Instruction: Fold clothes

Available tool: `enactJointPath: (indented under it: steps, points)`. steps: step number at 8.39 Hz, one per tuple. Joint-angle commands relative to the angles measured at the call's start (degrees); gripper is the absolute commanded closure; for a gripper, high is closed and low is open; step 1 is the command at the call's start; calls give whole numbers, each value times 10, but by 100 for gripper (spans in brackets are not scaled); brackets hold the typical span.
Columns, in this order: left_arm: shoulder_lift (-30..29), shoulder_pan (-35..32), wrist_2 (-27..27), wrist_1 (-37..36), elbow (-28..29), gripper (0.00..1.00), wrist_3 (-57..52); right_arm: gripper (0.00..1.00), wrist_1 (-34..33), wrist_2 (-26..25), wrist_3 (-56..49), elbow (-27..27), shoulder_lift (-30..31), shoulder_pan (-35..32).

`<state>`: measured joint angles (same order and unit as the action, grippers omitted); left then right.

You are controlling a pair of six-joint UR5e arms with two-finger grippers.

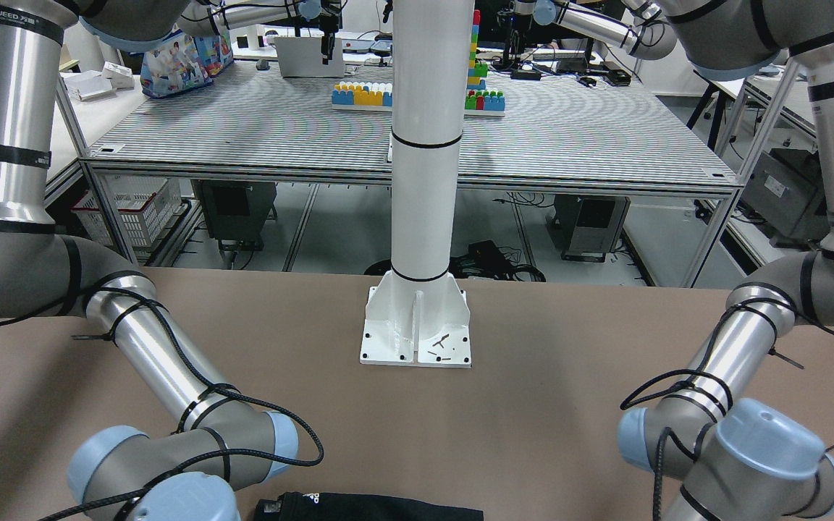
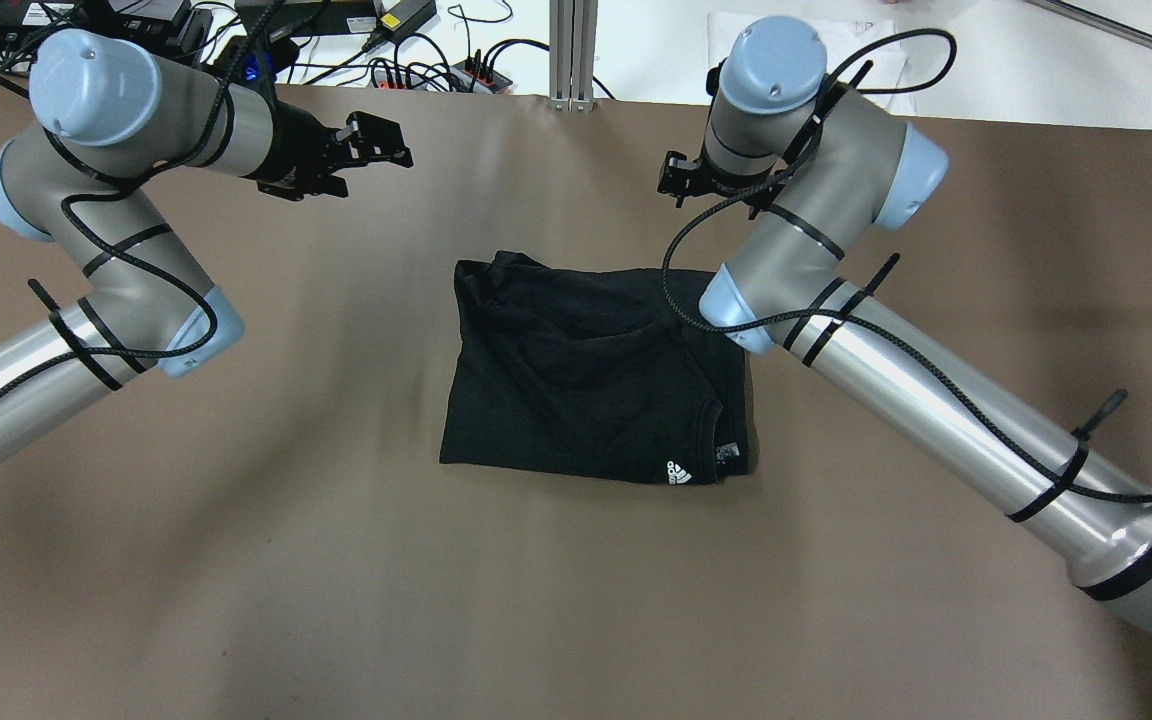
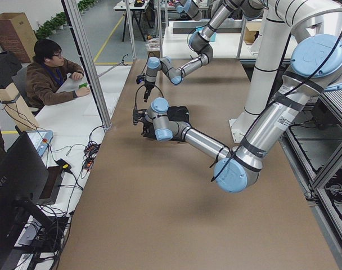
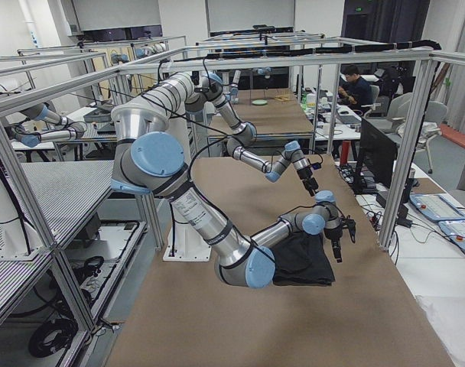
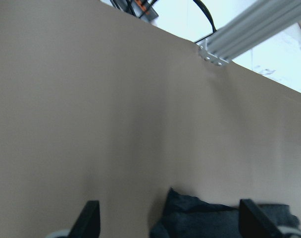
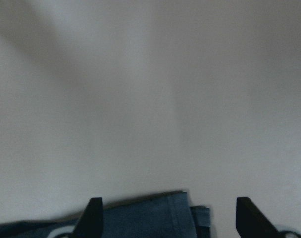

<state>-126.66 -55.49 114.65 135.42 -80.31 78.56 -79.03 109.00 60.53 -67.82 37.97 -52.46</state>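
The black, soft fabric garment lies central on the brown worktop, long axis seemingly left to right. The left jaws and the right jaws hang wide, empty, beyond its far edge; the right jaws are nearer, by its right corner

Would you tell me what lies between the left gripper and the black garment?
Only bare brown table separates the left gripper from the black garment, in the overhead view.
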Motion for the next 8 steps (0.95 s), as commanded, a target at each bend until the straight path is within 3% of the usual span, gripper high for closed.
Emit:
enactJointPath:
  steps: [1,3,6,8]
  points:
    - [49,-64,-4,-60,2,0,-186,6,-142,41,-167,-56,6,-58]
    - [93,-127,-12,-90,1,0,-266,6,-181,41,-303,-94,43,-110]
    - [159,-202,-101,-148,-2,0,-430,6,-179,34,-542,-152,172,-211]
    - [220,-273,-109,-145,-4,0,-555,6,-170,29,-593,-153,233,-254]
